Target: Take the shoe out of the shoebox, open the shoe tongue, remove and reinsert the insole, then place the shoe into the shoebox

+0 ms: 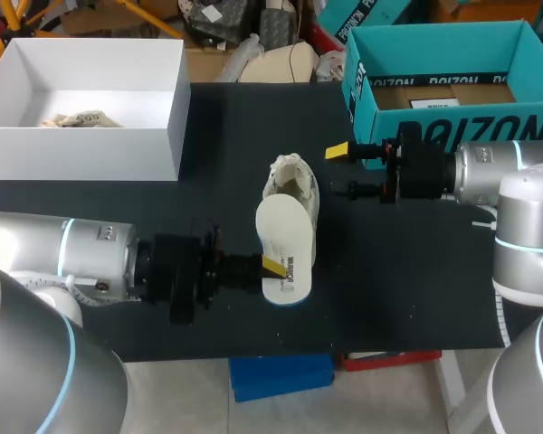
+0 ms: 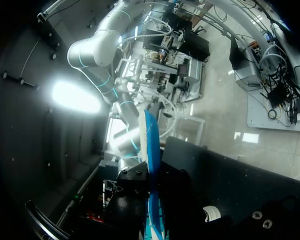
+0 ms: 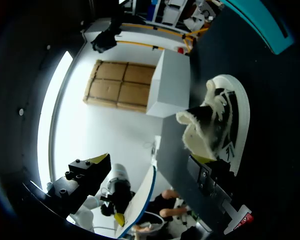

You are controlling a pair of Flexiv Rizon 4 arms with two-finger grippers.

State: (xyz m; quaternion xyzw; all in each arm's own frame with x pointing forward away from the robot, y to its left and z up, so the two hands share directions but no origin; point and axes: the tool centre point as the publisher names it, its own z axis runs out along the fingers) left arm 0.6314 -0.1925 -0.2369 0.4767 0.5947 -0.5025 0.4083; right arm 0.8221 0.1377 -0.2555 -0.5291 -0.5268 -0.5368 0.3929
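So, head view: the shoe sits in the middle of the table, with the teal shoebox at its 2 o'clock. The left hand pinches the white insole at the shoe's 6 o'clock. Left wrist view: the insole is edge-on, clamped in that hand. Right wrist view: the right hand is spread wide, with the shoe just ahead.

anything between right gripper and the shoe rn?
Nothing: head view shows only a narrow strip of bare black table between the right gripper and the shoe. Insole, in the left gripper, is outside that gap.
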